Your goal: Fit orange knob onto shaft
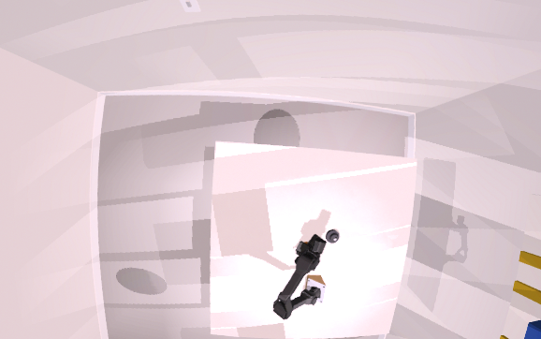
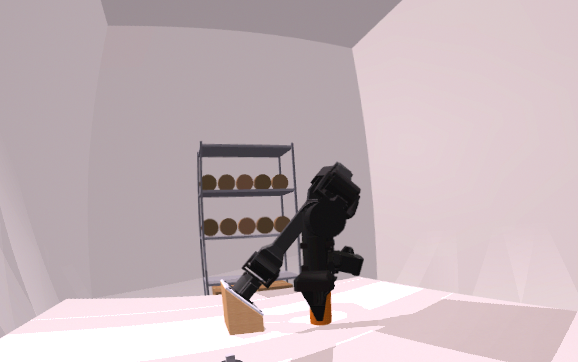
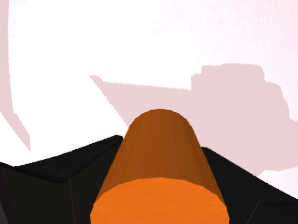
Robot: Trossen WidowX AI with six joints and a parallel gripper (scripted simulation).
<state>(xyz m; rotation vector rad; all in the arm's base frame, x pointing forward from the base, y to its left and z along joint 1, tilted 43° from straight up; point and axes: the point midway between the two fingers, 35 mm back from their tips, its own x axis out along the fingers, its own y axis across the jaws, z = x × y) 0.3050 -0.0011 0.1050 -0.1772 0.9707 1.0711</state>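
The orange knob (image 2: 327, 314) (image 3: 160, 200) is upright between the fingers of my gripper (image 2: 320, 316) (image 3: 160, 149), which is shut on its sides. In the exterior view the knob's lower end shows just below the fingertips and appears raised above the table. Its underside and hole are hidden. The round dark grey pedestal (image 1: 328, 231) stands apart from the knob, to the right of the gripper in the top view, with the small silver shaft (image 1: 334, 237) at its middle. Only the shaft's tip (image 2: 230, 357) shows at the bottom edge of the exterior view. The shaft's flat side cannot be made out.
The arm's wooden wedge base (image 1: 315, 279) (image 2: 244, 318) stands on the pale table (image 1: 356, 187) (image 2: 125, 320). A shelf rack (image 2: 246, 193) with round items is behind the table. The arm's shadow falls across the table beyond the knob.
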